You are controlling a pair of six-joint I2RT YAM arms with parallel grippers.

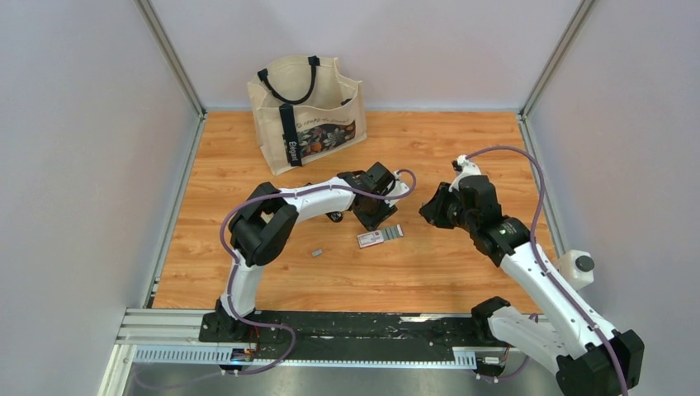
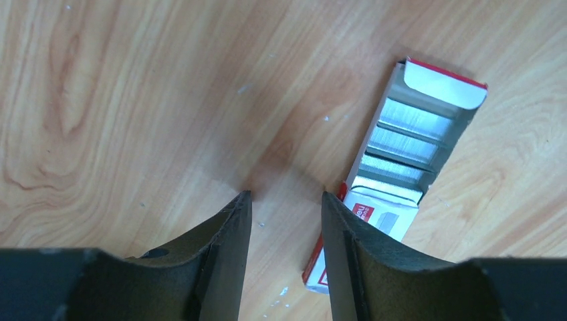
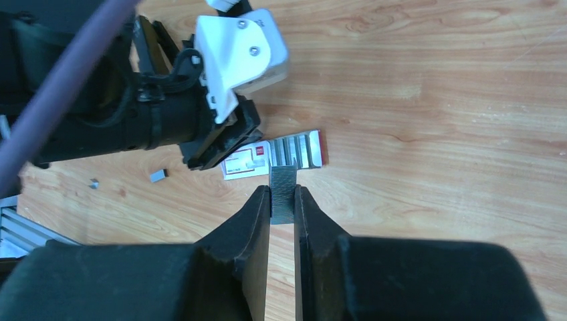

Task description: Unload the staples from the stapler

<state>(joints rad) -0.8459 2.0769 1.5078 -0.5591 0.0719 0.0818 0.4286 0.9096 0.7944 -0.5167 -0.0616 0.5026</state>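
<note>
My right gripper (image 3: 283, 195) is shut on a short grey strip of staples (image 3: 283, 179) and holds it above the wood table; it also shows in the top view (image 1: 431, 211). My left gripper (image 2: 284, 198) is open and empty, pointing down at bare wood just left of the flat red-and-white box (image 2: 414, 137), whose open end shows rows of staple strips. In the top view the left gripper (image 1: 373, 219) is just above that box (image 1: 380, 237). A loose grey staple piece (image 1: 316, 252) lies on the table, also in the right wrist view (image 3: 158, 175). The stapler is hidden.
A beige tote bag (image 1: 305, 111) with black handles stands at the back left of the table. A white round object (image 1: 578, 266) sits by the right wall. Grey walls enclose the table on the left, right and back. A tiny second grey piece (image 3: 93, 182) lies near the front.
</note>
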